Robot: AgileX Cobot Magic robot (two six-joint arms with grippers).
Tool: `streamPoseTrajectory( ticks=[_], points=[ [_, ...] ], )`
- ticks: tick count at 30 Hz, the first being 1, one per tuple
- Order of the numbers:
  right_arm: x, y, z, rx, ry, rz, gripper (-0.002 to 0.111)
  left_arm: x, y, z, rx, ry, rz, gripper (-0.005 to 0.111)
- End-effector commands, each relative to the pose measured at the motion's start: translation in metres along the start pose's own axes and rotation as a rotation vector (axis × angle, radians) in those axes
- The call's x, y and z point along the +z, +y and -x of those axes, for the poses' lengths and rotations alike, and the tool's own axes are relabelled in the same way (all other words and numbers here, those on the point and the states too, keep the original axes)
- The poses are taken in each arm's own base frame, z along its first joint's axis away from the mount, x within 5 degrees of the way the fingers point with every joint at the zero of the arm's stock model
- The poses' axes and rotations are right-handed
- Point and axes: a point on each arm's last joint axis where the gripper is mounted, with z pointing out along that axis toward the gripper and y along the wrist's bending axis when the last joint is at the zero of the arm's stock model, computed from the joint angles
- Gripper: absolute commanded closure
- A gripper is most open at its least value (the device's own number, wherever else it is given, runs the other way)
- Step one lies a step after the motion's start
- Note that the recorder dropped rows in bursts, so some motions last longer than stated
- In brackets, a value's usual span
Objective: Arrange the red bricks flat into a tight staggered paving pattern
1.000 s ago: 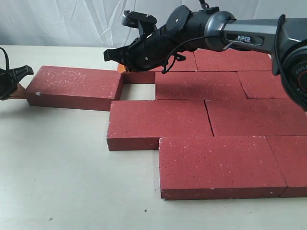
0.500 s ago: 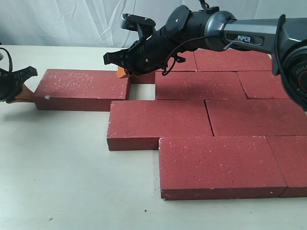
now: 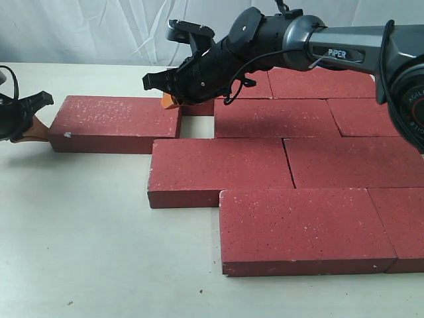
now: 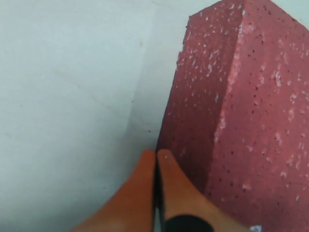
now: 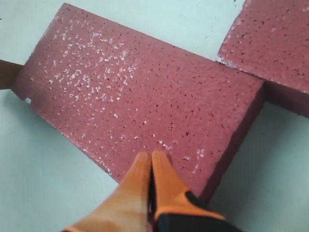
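Red bricks [image 3: 285, 165] lie paved; the loose brick [image 3: 116, 122] sits at their 9 o'clock, across a gap [image 3: 197, 127]. Left gripper [image 4: 156, 155] and right gripper [image 5: 151, 157], both pinched closed and empty, sit against it and hover above it respectively. Push squarely toward 3 o'clock, guarding against rotation.

On the table [image 3: 79, 252], one brick [image 3: 116, 120] lies centre left, a gap [image 3: 197, 127] parting it from the bricks [image 3: 285, 165] in staggered rows filling the right. The left gripper [image 3: 34, 128] sits at its left end, the right gripper [image 3: 169, 101] over its upper-right corner.
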Motion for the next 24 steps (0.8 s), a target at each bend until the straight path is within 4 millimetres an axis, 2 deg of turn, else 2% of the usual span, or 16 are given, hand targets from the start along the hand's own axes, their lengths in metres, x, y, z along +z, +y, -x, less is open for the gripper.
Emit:
streamPoseTrajectory(
  ticks=[1,7,17,24],
  points=[
    [-0.005,-0.001,0.004,-0.008,-0.012,-0.005,0.109,0.009,-0.014,-0.003,0.034,-0.001,-0.001,0.107],
    [-0.005,-0.001,0.003,-0.010,-0.011,-0.006,0.109,0.015,-0.025,-0.006,0.060,0.003,-0.004,0.107],
    [-0.005,-0.001,0.003,-0.010,-0.011,-0.006,0.109,0.016,-0.029,-0.008,0.062,0.014,-0.015,0.107],
    [-0.005,-0.001,0.003,-0.010,-0.011,-0.006,0.109,0.025,-0.046,-0.015,0.106,0.024,-0.018,0.107]
  ],
)
